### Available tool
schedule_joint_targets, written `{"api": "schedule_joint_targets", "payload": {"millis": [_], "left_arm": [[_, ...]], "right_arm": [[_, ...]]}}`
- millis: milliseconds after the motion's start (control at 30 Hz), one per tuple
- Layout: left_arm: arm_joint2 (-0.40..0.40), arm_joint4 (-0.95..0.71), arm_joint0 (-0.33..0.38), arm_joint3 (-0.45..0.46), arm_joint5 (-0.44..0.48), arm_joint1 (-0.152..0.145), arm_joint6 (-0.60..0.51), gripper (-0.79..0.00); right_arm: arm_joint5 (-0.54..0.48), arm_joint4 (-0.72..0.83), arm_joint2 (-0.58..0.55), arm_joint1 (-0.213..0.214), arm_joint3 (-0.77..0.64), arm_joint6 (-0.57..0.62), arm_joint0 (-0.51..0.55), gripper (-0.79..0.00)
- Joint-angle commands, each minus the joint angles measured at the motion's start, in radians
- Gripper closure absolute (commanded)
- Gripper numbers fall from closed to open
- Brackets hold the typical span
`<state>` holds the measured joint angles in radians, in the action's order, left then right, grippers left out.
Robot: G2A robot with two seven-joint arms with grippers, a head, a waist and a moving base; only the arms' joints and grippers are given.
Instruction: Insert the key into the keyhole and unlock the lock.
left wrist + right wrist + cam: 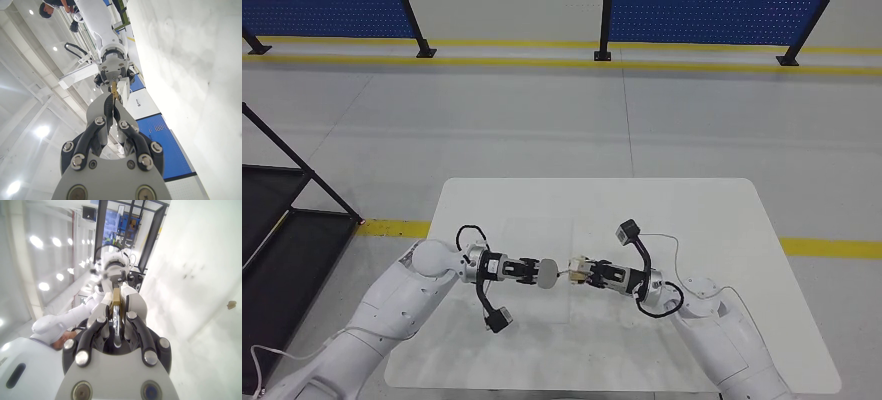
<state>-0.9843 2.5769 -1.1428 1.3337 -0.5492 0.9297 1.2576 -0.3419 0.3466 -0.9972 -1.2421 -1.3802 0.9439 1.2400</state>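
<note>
Above the middle of the white table [692,220] my two grippers meet tip to tip. The right gripper [115,292] is shut on a brass padlock [116,299], whose silver shackle [116,323] points back toward the wrist. The left gripper [114,102] is shut on the key [114,98], most of it hidden between the black pads [108,108]. The key's tip meets the bottom of the padlock [114,90]; how deep it sits I cannot tell. From above, the left gripper [545,272] and right gripper [575,268] lie in one line.
A black metal rack [282,220] stands on the floor left of the table. Blue barrier panels [702,20] line the far side of the room. A small crumb-like speck [231,304] lies on the table surface near the right arm.
</note>
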Motion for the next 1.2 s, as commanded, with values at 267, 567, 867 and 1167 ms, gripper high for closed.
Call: {"api": "schedule_joint_targets", "payload": {"millis": [267,567,867,1167], "left_arm": [[0.014,-0.038,0.012,-0.012,0.023,0.002,0.036,0.000],[0.034,-0.069,0.025,-0.042,0.026,0.009,0.040,0.000],[0.032,-0.075,0.019,-0.048,0.000,0.011,0.013,0.000],[0.017,-0.031,0.004,-0.038,-0.050,0.010,-0.056,0.000]], "right_arm": [[-0.004,0.018,0.009,0.002,0.011,0.060,-0.020,0.000],[-0.030,0.009,0.009,0.004,0.006,0.040,-0.015,0.000],[-0.055,-0.020,0.006,0.006,-0.011,-0.027,0.002,0.000],[-0.068,-0.024,0.007,0.001,-0.023,-0.138,0.024,0.000]]}}
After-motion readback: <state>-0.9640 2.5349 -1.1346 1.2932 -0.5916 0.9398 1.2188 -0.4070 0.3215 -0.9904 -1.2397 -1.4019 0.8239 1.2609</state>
